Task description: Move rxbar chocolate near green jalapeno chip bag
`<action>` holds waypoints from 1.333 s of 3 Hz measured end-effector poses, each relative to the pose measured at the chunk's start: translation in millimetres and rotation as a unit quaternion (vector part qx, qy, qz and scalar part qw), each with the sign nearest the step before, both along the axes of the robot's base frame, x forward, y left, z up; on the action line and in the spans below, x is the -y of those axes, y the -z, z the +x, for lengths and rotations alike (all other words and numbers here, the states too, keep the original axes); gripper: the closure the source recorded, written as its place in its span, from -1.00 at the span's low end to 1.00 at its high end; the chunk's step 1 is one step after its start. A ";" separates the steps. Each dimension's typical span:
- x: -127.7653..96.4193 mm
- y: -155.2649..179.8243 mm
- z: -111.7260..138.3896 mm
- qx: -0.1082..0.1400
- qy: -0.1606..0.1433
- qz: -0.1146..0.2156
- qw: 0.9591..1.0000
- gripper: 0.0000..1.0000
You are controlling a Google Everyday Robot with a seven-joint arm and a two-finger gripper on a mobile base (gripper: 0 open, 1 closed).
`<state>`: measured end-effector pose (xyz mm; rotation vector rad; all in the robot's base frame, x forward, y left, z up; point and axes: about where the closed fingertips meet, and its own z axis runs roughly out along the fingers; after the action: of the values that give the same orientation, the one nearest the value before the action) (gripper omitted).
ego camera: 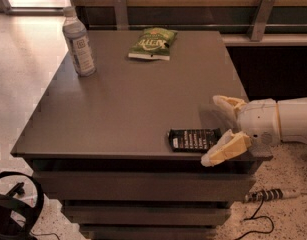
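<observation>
On the bench (123, 104), the green jalapeno chip bag (152, 43) is noted at the back edge, the rxbar chocolate (194, 139) flat at the front right, the claw (213, 130) spread open just beside it; approach judged in hand, closure on the bar required next.
</observation>
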<state>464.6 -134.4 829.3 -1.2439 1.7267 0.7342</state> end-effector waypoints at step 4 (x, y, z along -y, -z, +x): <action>-27.4 19.5 7.9 0.039 0.023 -0.031 0.998 -0.21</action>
<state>472.5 -107.0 809.8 -1.2534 1.7199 0.6008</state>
